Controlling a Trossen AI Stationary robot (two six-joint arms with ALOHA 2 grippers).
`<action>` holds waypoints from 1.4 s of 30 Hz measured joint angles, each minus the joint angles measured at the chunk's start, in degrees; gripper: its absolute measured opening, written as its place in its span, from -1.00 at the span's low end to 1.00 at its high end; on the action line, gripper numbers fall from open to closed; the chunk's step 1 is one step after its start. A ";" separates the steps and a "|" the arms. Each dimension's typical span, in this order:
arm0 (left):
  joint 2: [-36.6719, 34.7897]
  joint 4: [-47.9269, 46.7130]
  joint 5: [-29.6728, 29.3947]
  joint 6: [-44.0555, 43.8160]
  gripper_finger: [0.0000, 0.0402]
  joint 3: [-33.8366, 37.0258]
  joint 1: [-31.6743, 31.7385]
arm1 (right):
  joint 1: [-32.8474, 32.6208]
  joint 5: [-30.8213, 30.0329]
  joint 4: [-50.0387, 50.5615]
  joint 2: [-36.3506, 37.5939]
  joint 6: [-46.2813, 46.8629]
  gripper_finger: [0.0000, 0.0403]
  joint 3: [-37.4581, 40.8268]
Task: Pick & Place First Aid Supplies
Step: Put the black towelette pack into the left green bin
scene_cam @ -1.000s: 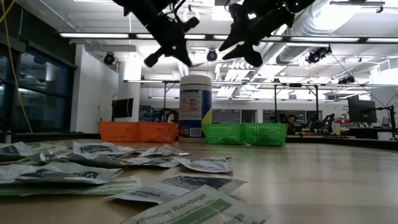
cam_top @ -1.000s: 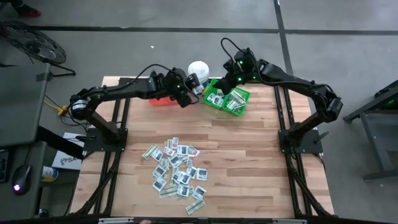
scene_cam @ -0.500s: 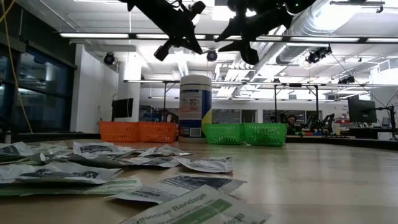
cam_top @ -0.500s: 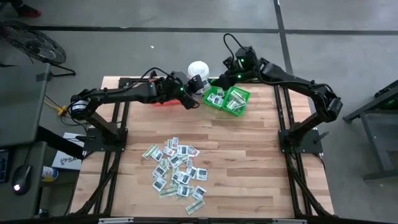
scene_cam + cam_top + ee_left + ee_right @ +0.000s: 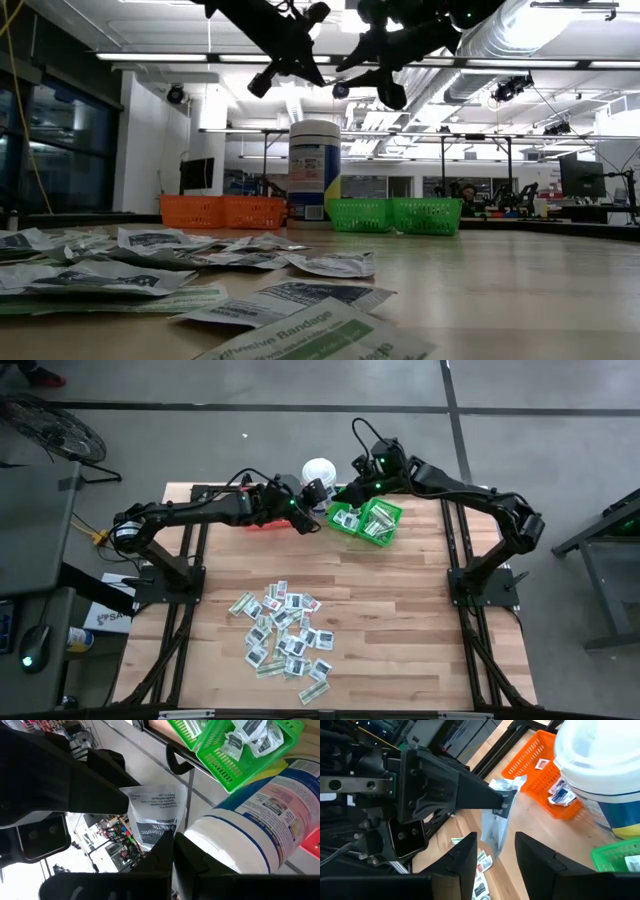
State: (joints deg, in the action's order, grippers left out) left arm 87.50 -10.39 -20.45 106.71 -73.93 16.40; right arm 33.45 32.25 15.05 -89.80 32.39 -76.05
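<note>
Wooden planks make up the table (image 5: 400,610), which stands on a grey floor, with a bright ceiling of lamps and ducts showing beyond it in the low view. Near the table's front lies a loose heap of first aid packets (image 5: 283,630), square white ones mixed with longer green-and-white strips. Along the far edge stand an orange bin (image 5: 222,211), a tall white tub (image 5: 319,472) and a green bin (image 5: 366,518); both bins hold a few packets.

Both arms reach high above the far edge and meet just beside the tub. The left gripper (image 5: 318,494) is closed on 1 white packet (image 5: 156,817) with dark print, which hangs free from its fingertips in the air, well apart from the heap and not in either bin. The right gripper (image 5: 495,851) faces it with its 2 fingers (image 5: 462,860) parted, 1 on each side of the hanging packet's lower end; whether they touch the packet cannot be told. In the high view the right gripper sits just beyond the green bin's far corner.
</note>
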 joint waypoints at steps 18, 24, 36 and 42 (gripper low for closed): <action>0.01 0.40 1.52 -0.45 -1.00 0.00 0.09 | -0.02 -1.76 -0.33 0.00 -4.80 -0.99 0.00; 0.00 0.39 1.88 -3.49 -0.97 0.00 0.09 | -0.02 -1.79 -0.31 0.00 -5.44 -0.99 0.00; -1.10 -0.65 -3.40 -8.45 -0.22 0.00 0.09 | 2.31 -4.22 5.52 0.26 -8.37 -1.00 0.00; -4.30 -4.04 -7.23 -15.85 -0.05 0.02 1.03 | 4.94 -6.85 15.00 0.46 -13.57 -1.00 0.00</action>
State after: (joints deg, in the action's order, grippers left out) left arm 83.21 -14.43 -27.68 90.86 -73.91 17.44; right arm 38.39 25.40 30.05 -89.34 18.82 -76.05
